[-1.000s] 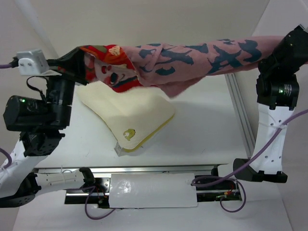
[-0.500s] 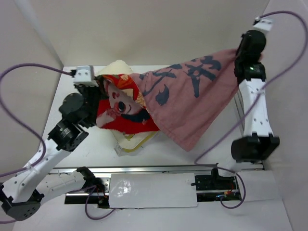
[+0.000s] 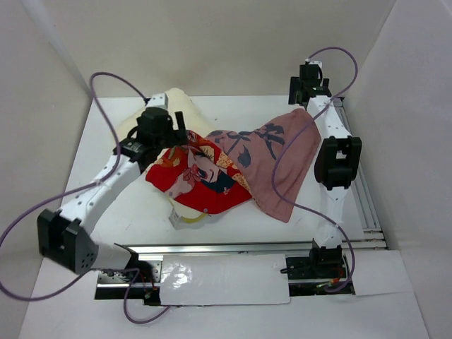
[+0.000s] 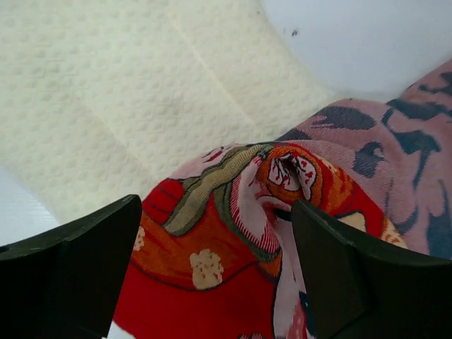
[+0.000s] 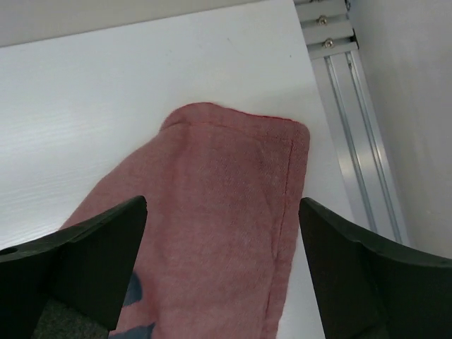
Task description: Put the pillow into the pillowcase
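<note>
Black fingers [image 4: 85, 261] of the left gripper [image 4: 215, 212] stand spread wide with nothing clamped between them, hanging over the one pillowcase [image 3: 233, 166] just left of centre in the top view. The right gripper [image 5: 222, 208], at the upper right of that view, is equally wide apart and empty, poised over the cloth's plain pink corner. That makes two claws, two arms, one pillowcase and one pillow [image 3: 173, 102]. The pillowcase lies rumpled across the middle of the white table [image 3: 240, 113]. Its left part is red with a black-haired cartoon face, and its right part is dull pink with dark brush marks. It lies over the cream, quilted-looking pillow, which shows at the upper left and again, with yellow edging, below the red cloth. Whether any of the pillow is inside the pillowcase cannot be told.
</note>
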Motion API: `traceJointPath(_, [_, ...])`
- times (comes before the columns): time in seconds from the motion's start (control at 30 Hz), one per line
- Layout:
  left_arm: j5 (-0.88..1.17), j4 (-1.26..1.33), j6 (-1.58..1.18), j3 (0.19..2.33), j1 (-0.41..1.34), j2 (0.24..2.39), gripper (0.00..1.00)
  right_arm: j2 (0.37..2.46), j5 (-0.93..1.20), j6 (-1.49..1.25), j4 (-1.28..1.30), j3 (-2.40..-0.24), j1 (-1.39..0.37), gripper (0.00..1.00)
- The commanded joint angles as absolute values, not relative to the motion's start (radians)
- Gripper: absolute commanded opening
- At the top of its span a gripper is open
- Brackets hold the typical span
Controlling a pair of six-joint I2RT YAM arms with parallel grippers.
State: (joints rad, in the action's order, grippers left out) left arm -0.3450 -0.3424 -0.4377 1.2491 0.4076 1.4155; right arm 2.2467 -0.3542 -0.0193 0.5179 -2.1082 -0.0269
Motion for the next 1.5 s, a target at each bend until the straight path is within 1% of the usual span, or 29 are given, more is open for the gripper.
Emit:
traceJointPath(0.0, [-0.307, -0.368, -0.532, 1.201, 0.382, 1.235, 1.00, 2.097, -0.423, -0.057, 0.496, -2.119, -0.084, 0.96])
traceJointPath(0.03, [-0.307, -0.389, -0.564, 1.168, 0.347, 1.162, 1.00, 2.068, -0.436, -0.072, 0.495, -2.049, -0.084, 0.99])
traceJointPath(0.1, [-0.344, -0.454, -0.664, 1.054, 0.296, 1.089, 1.00, 1.970, -0.462, -0.170, 0.541, -1.969, -0.097, 0.99])
traceJointPath(0.13, [-0.344, -0.454, -0.687, 1.017, 0.235, 1.060, 1.00, 1.936, -0.453, -0.210, 0.557, -1.868, -0.097, 0.99])
traceJointPath(0.2, [-0.290, -0.454, -0.716, 0.927, 0.174, 1.002, 1.00, 1.821, -0.421, -0.340, 0.590, -1.754, -0.106, 0.99])
traceJointPath(0.23, [-0.257, -0.454, -0.716, 0.905, 0.122, 1.002, 0.95, 1.780, -0.404, -0.379, 0.591, -1.615, -0.106, 0.96])
traceJointPath(0.27, [-0.197, -0.428, -0.716, 0.863, 0.104, 1.002, 0.92, 1.688, -0.384, -0.449, 0.581, -1.542, -0.116, 0.95])
traceJointPath(0.3, [-0.180, -0.411, -0.716, 0.847, 0.091, 1.002, 0.90, 1.640, -0.333, -0.469, 0.545, -1.393, -0.132, 0.94])
traceJointPath(0.33, [-0.160, -0.387, -0.701, 0.836, 0.071, 1.015, 0.88, 1.593, -0.304, -0.469, 0.517, -1.318, -0.141, 0.92])
traceJointPath(0.37, [-0.147, -0.387, -0.701, 0.836, 0.071, 1.026, 0.87, 1.500, -0.286, -0.510, 0.496, -1.252, -0.141, 0.90])
traceJointPath(0.4, [-0.138, -0.376, -0.712, 0.822, 0.061, 1.035, 0.85, 1.456, -0.253, -0.524, 0.483, -1.193, -0.161, 0.89])
traceJointPath(0.43, [-0.126, -0.361, -0.712, 0.802, 0.052, 1.046, 0.85, 1.415, -0.236, -0.525, 0.463, -1.089, -0.182, 0.89])
traceJointPath(0.5, [-0.060, -0.296, -0.724, 0.758, 0.008, 1.046, 0.82, 1.311, -0.227, -0.543, 0.463, -1.007, -0.205, 0.89])
traceJointPath(0.57, [0.012, -0.240, -0.724, 0.724, -0.038, 1.055, 0.82, 1.258, -0.239, -0.566, 0.495, -0.915, -0.238, 0.89])
traceJointPath(0.6, [0.076, -0.186, -0.724, 0.692, -0.049, 1.055, 0.79, 1.220, -0.239, -0.566, 0.506, -0.891, -0.238, 0.89])
traceJointPath(0.7, [0.118, -0.125, -0.724, 0.649, -0.058, 1.055, 0.79, 1.183, -0.294, -0.590, 0.577, -0.833, -0.262, 0.89])
traceJointPath(0.87, [0.155, -0.046, -0.715, 0.597, -0.058, 1.074, 0.79, 1.173, -0.250, -0.601, 0.586, -0.775, -0.273, 0.89])
traceJointPath(0.9, [0.181, -0.028, -0.715, 0.597, -0.058, 1.074, 0.75, 1.173, -0.241, -0.601, 0.586, -0.766, -0.273, 0.89])
traceJointPath(0.97, [0.193, 0.011, -0.706, 0.572, -0.058, 1.063, 0.72, 1.173, -0.223, -0.601, 0.586, -0.765, -0.273, 0.89])
traceJointPath(1.0, [0.193, 0.021, -0.706, 0.562, -0.049, 1.051, 0.67, 1.173, -0.213, -0.601, 0.586, -0.765, -0.282, 0.89])
traceJointPath(1.03, [0.183, 0.021, -0.706, 0.561, -0.049, 1.051, 0.50, 1.183, -0.213, -0.592, 0.595, -0.765, -0.282, 0.89])
traceJointPath(1.1, [0.160, -0.021, -0.706, 0.577, -0.049, 1.042, 0.26, 1.183, -0.202, -0.592, 0.629, -0.765, -0.307, 0.89])
traceJointPath(1.13, [0.137, -0.037, -0.706, 0.592, -0.049, 1.042, 0.03, 1.183, -0.218, -0.592, 0.656, -0.765, -0.322, 0.89])
traceJointPath(1.17, [0.127, -0.050, -0.706, 0.592, -0.049, 1.042, 0.00, 1.183, -0.235, -0.592, 0.666, -0.755, -0.340, 0.89])
traceJointPath(1.27, [0.118, -0.069, -0.687, 0.618, -0.040, 1.017, 0.00, 1.183, -0.288, -0.635, 0.676, -0.706, -0.446, 0.89])
traceJointPath(1.47, [0.049, -0.143, -0.687, 0.681, -0.005, 0.931, 0.00, 1.308, -0.319, -0.753, 0.655, -0.675, -0.521, 0.89])
